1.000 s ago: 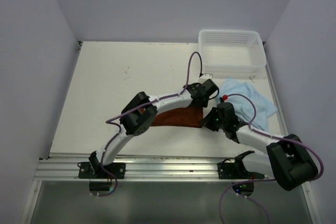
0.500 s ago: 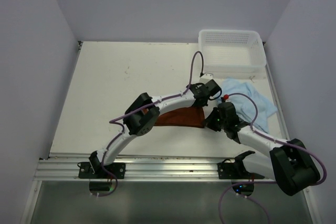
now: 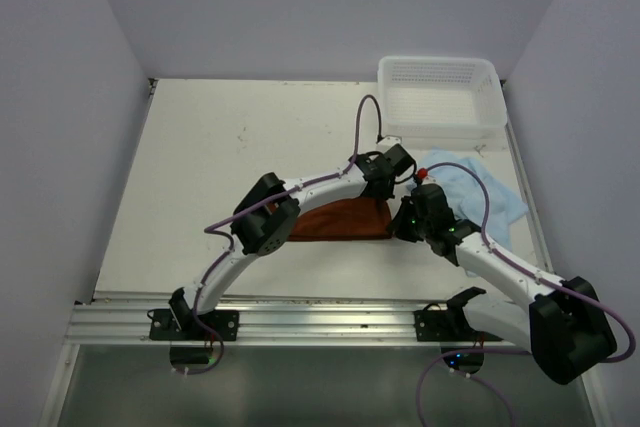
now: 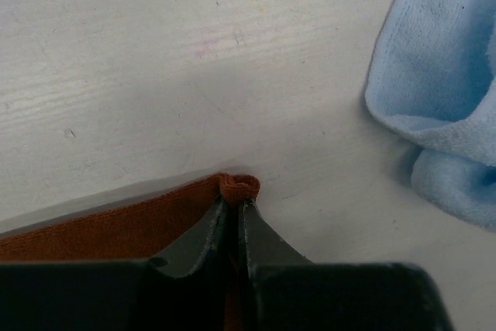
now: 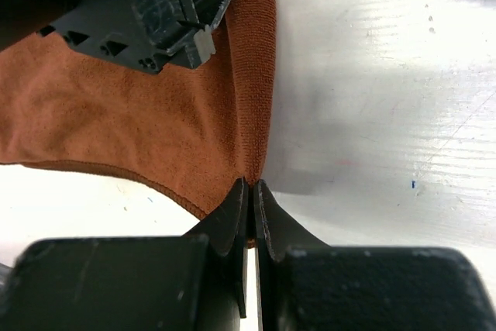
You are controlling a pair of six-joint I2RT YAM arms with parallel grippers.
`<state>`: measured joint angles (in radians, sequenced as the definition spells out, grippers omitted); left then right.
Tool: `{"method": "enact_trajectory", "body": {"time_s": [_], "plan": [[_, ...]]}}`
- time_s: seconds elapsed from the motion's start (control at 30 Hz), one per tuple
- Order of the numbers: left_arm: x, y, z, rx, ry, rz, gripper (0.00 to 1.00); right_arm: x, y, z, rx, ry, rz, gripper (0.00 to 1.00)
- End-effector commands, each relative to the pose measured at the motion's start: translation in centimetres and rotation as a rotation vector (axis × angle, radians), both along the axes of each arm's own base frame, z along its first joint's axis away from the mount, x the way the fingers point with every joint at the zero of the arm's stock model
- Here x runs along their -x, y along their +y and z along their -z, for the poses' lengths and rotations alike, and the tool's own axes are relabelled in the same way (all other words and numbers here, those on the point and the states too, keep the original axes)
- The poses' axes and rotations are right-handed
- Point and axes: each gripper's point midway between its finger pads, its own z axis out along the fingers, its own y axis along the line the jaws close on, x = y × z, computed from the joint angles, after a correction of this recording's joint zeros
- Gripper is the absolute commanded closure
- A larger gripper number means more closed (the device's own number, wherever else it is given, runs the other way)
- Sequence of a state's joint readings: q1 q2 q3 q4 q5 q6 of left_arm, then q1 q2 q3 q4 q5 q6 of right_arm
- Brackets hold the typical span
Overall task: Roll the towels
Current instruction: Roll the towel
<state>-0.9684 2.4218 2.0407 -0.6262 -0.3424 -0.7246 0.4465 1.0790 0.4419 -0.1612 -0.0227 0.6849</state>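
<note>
The left gripper (image 4: 236, 203) has its jaws drawn narrow on a small pucker of the rust towel (image 4: 116, 226), pinching the far corner of that towel's short edge. The right gripper (image 5: 250, 187) is closed tight on the near corner of the same edge, with the cloth spreading away from its fingertips under the left arm's wrist. Taking both corners of one edge lets the arms lift it evenly, which I judge to be the set-up for turning that edge over to start a roll. The blue towel (image 4: 442, 75) lies crumpled just beyond and to the right of the left gripper, untouched, and the basket (image 3: 440, 130) sits further out past it.

Compared with a second ago, the left jaws have closed onto the cloth, and the right wrist has moved slightly forward toward the left one.
</note>
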Motion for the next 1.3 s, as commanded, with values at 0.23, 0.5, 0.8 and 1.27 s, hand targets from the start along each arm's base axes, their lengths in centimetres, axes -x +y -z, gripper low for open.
{"method": "enact_trajectory", "body": {"time_s": [0.23, 0.5, 0.8, 1.27], "plan": [[-1.9, -0.4, -7.4, 0.221, -0.073, 0.002, 0.91, 1.2, -1.3, -0.7, 0.31, -0.026, -0.078, 1.0], [-2.2, 0.1, -8.6, 0.302, -0.087, 0.017, 0.91, 1.2, -1.0, -1.1, 0.344, -0.035, -0.085, 1.0], [-2.3, 1.9, -7.9, 0.319, -0.082, 0.026, 0.91, 1.0, 0.5, -1.5, 0.362, -0.049, -0.13, 1.0], [-2.6, 4.5, -7.6, 0.337, -0.096, 0.041, 0.91, 1.3, 3.8, -1.2, 0.365, -0.069, -0.237, 1.0]]}}
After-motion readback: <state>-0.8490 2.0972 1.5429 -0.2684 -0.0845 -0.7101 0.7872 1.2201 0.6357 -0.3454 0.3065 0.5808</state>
